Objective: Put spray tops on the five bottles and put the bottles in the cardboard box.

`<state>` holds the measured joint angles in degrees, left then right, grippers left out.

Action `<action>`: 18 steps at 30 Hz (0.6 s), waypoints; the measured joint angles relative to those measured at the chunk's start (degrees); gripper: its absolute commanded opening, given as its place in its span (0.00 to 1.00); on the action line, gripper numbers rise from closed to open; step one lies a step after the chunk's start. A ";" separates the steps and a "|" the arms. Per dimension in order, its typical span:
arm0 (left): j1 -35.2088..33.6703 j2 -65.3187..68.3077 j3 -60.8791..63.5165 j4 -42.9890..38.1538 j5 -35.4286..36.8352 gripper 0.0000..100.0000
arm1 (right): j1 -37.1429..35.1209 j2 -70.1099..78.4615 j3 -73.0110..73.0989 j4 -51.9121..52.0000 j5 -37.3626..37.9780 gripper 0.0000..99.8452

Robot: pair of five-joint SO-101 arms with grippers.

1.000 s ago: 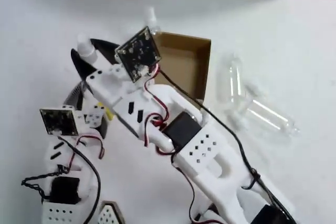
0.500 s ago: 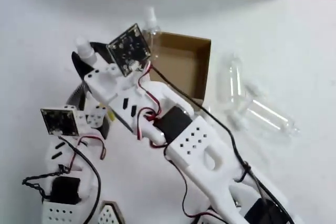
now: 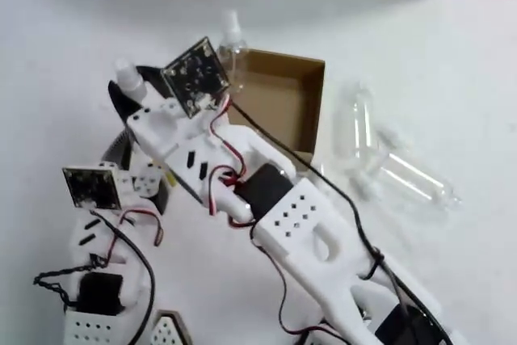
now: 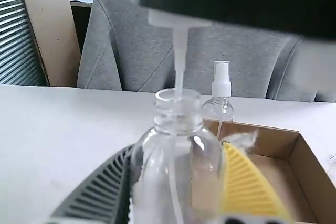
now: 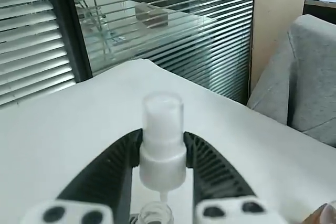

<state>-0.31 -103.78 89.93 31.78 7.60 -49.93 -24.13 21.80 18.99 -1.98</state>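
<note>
On my left feed, the left gripper has its jaws, one grey and one yellow, closed around the shoulders of a clear bottle and holds it upright. The bottle's neck is open at the top.

On my right feed, the right gripper has its two black ribbed jaws clamped on the collar of a white spray top. It holds the top directly above that open neck. The thin dip tube hangs down from the spray top and runs inside the bottle. The collar itself sits clear above the threads, so it is not seated.

From the high camera, the right arm stretches diagonally from the near right corner towards the far left. It crosses over the left arm, which stands at the near left. Both meet at the bottle, just left of the cardboard box.

The box lies open on the table. A capped bottle, with its sprayer already on, stands upright just beyond the box's far left corner. Loose bottles without tops lie on their sides to the right of the box, near each other. I can't count them with certainty.
</note>
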 measured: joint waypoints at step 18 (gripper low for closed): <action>-0.09 0.00 0.00 0.00 0.00 0.02 | -1.41 0.53 -7.30 12.22 -2.81 0.18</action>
<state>-0.40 -103.78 89.93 31.78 7.60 -51.34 -23.60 14.51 31.21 -4.79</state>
